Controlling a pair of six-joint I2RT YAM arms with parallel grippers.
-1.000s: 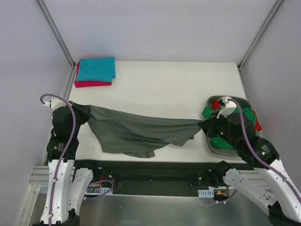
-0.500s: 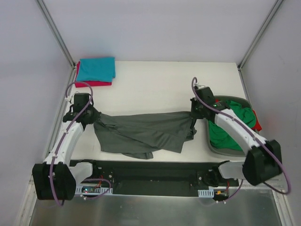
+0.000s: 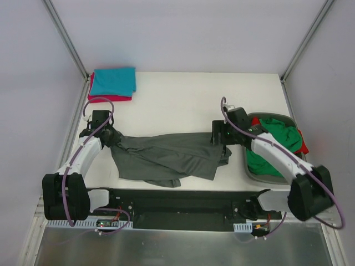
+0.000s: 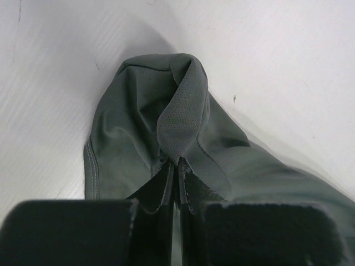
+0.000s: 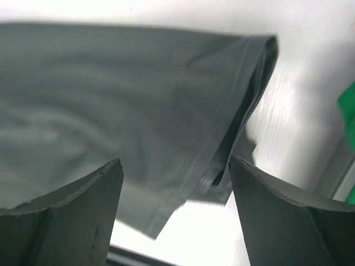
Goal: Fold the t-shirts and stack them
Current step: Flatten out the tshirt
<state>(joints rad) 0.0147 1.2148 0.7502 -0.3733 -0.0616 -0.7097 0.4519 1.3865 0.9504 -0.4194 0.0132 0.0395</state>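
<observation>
The soft dark grey t-shirt (image 3: 166,158) lies stretched and wrinkled across the near middle of the white counter (image 3: 183,100). The left claw (image 4: 177,166) pinches its left end. The right claw (image 5: 175,166) gapes over its right hem, empty. Spreading seems to be the step in hand. Next comes a smoothing tug, then folding.

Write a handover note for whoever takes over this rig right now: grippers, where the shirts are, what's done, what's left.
Left gripper: shut on the left end of the dark grey t-shirt.
Right gripper: open over that shirt's right edge, holding nothing.
Dark grey t-shirt: lying crumpled between the arms, unfolded.
Done: teal t-shirt folded on top of the crimson-pink t-shirt, far left corner.
Left: fold and stack the grey one, then the green t-shirt and red t-shirt in the tub.
</observation>
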